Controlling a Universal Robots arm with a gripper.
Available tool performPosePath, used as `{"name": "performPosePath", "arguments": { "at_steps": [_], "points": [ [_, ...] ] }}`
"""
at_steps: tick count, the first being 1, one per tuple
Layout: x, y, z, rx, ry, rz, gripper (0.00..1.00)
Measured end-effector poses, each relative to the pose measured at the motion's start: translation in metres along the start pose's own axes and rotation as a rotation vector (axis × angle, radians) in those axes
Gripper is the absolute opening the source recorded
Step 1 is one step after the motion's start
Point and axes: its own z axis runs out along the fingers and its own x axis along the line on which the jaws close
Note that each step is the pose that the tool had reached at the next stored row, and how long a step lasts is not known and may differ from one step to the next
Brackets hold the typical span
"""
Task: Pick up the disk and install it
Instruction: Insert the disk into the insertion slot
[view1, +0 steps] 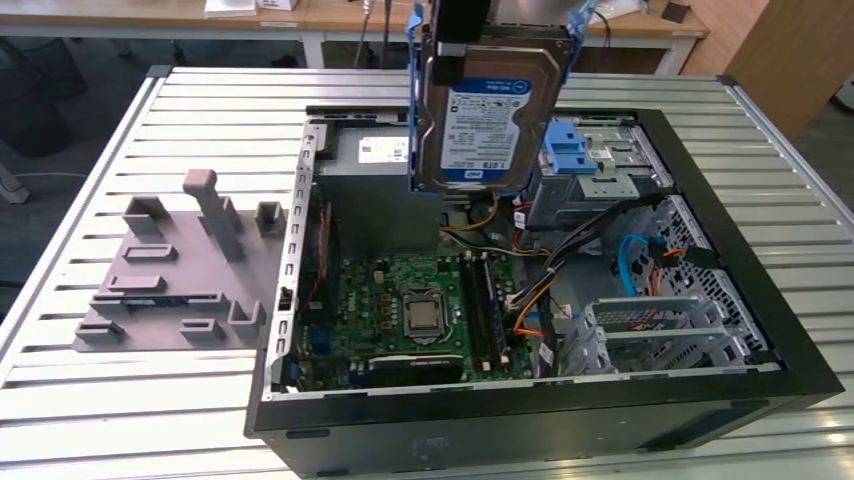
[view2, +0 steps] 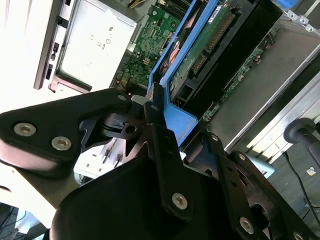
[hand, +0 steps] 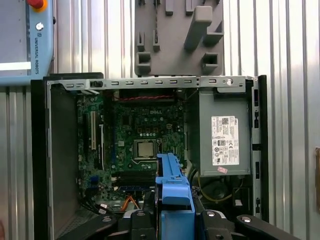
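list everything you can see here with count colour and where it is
disk: one, silver with blue rails, held upright above the open case
computer case: one, black, open, on the table
motherboard: one, green, inside the case
power supply: one, grey, inside the case
drive cage: one, metal with blue latch, inside the case
fixture: one, grey, on the table at the exterior view's left
table: one, silver, slatted
jaws: one pair, black, shut on the disk's carrier

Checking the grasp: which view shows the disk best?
The exterior view: the disk hangs upright above the open case, label facing the camera. The second wrist view shows it edge-on, along its blue rail; the first wrist view shows its blue carrier's end.
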Motion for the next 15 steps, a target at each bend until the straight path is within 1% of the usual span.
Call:
{"name": "performPosePath", "arguments": {
  "at_steps": [4, 11, 15],
  "points": [
    [0.0034, -0.0043, 0.0003, 0.0001, 0.0000, 0.000, 0.36],
    [0.0043, -0.0224, 0.0008, 0.0000, 0.0007, 0.000, 0.36],
    [0.0048, -0.0291, 0.0010, -0.0001, 0.0018, 0.000, 0.36]
  ]
}}
